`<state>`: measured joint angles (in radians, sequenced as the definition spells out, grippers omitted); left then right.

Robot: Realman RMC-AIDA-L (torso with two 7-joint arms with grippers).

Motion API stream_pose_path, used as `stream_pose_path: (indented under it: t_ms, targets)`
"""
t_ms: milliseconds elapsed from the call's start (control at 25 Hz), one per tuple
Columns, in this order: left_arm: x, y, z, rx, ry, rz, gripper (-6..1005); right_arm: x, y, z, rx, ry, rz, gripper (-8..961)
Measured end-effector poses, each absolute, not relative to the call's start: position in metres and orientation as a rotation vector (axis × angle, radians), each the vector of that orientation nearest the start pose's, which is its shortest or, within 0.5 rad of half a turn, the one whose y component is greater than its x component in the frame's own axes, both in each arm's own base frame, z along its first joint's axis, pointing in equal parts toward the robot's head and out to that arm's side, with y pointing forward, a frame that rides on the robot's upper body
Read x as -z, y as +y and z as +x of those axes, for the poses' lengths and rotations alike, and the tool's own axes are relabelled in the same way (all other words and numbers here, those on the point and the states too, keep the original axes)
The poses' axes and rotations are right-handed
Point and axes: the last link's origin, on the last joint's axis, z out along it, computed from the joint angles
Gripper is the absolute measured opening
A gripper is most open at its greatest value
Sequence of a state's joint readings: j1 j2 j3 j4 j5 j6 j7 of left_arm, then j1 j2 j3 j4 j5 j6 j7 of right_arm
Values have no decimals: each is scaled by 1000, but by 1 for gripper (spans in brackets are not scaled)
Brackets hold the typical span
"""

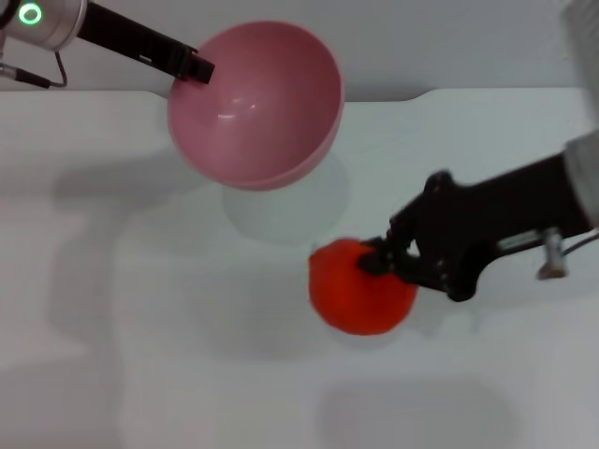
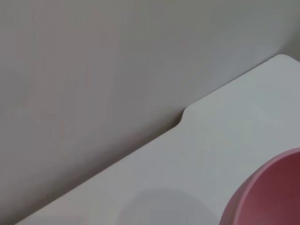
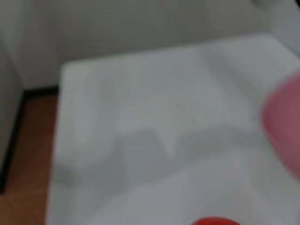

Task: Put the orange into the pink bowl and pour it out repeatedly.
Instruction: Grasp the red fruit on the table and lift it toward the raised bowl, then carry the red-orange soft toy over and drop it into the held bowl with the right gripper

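My left gripper (image 1: 192,67) is shut on the rim of the pink bowl (image 1: 257,103), which hangs above the table's far side, tilted with its empty inside facing the head view. A slice of the bowl (image 2: 272,197) shows in the left wrist view, and its edge (image 3: 286,122) in the right wrist view. Right of centre, my right gripper (image 1: 374,257) is shut on the upper right of the orange (image 1: 360,288), holding it above the table, below and right of the bowl. Only the orange's top (image 3: 213,221) shows in the right wrist view.
The white table (image 1: 112,281) carries only shadows of the arms, bowl and fruit. Its far edge has a notch (image 1: 416,94) against the grey wall. Brown floor (image 3: 28,140) shows past one table side in the right wrist view.
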<state>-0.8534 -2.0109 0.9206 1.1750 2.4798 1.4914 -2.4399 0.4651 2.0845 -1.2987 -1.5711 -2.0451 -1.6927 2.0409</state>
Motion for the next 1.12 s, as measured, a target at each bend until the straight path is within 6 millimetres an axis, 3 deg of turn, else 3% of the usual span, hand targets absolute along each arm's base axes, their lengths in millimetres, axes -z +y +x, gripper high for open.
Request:
stream_pose_path:
  t_ms: [200,400,600,720,800,920,1120]
  targets:
    - [-68,432,-141,31,-941,-2509,44,-57,288,91,-278,57,-3036,44]
    - [-59,429,-146,-4,-939,-2519,45,-93,277,62,-301,-98,-2874,44]
    - [-45,421,-149,-31,-956,-2549,45,-111,286,53,-380,-107,-2732,43]
    - [-40,419,-149,-37,-957,-2563,45,-112,294,54,-418,-90,-2704,43]
    - [-23,411,-144,-94,-933,-2619,45,-109,301,58,-455,-78,-2694,43]
    - [-14,409,-138,-98,-920,-2646,45,-102,310,65,-482,-42,-2709,44]
    - [-11,410,-133,-77,-918,-2653,45,-89,323,76,-500,15,-2726,47]
